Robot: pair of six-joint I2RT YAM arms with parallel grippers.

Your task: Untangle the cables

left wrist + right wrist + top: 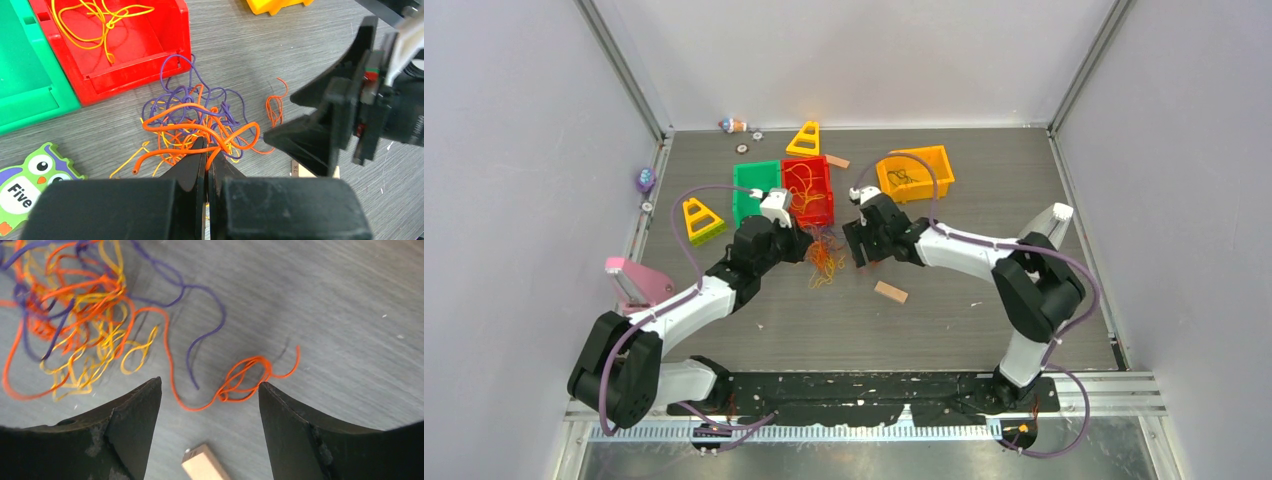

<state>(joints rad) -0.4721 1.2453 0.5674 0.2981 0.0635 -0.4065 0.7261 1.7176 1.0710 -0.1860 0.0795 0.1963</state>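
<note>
A tangle of thin orange, yellow and purple cables [823,255] lies on the table in front of the red bin; it also shows in the left wrist view [197,122] and the right wrist view [75,315]. My left gripper [207,145] is shut on a thick orange cable [200,125] at the near edge of the tangle. My right gripper [210,385] is open just right of the tangle, above a small loop of thin orange cable [245,377]. More yellow cable [102,20] lies in the red bin [145,60], and dark cable [902,177] in the orange bin [939,165].
A green bin [742,178] stands beside the red one. Two yellow triangle frames [701,220] [805,139], a wooden block [890,292], a pink object [634,280] and an owl card [30,180] lie around.
</note>
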